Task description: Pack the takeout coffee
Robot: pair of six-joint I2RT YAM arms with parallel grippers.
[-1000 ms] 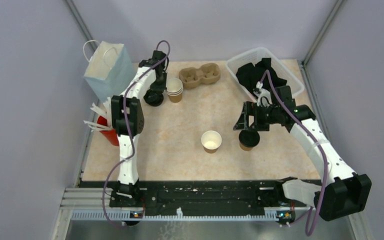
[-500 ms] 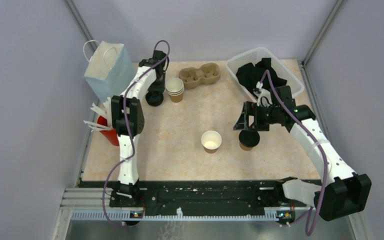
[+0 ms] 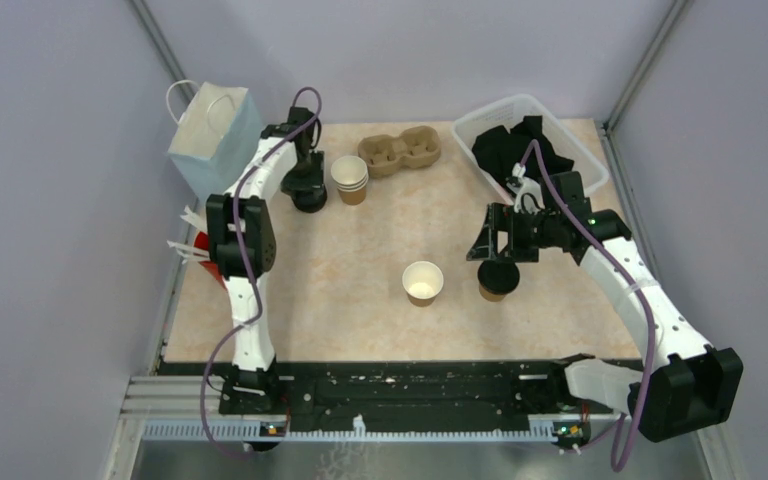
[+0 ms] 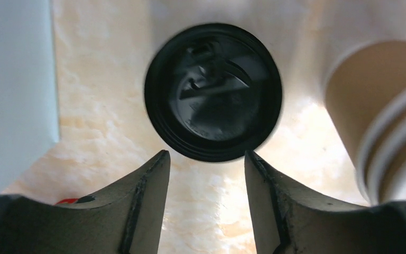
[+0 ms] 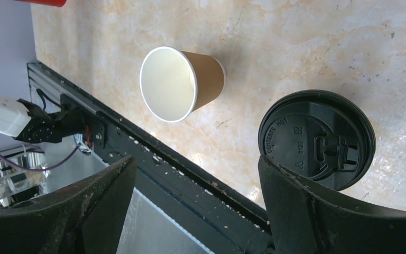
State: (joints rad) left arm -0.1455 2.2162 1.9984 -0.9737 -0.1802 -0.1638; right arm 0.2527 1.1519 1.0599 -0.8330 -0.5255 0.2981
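At the far left stands a pale paper bag (image 3: pixel 216 135), with a red cup (image 3: pixel 212 262) of white sticks nearer the front along the left edge of the table (image 3: pixel 340 320). Just right of the bag, the left gripper (image 4: pixel 205 157) points down with its fingers spread, holding nothing; a loose black lid (image 4: pixel 213 91) lies flat on the table just beyond its fingertips. A stack of brown paper cups (image 4: pixel 380 121) stands just beside that lid, and a cardboard carrier (image 3: pixel 400 152) sits behind them. Near the middle an open cup (image 5: pixel 180 84), white inside, stands upright. Close to its right is a lidded cup (image 5: pixel 317 138). The right gripper (image 5: pixel 193 172) hangs over these two with its fingers wide apart, gripping nothing. At the far right corner sits a clear bin (image 3: pixel 580 135) with black contents.
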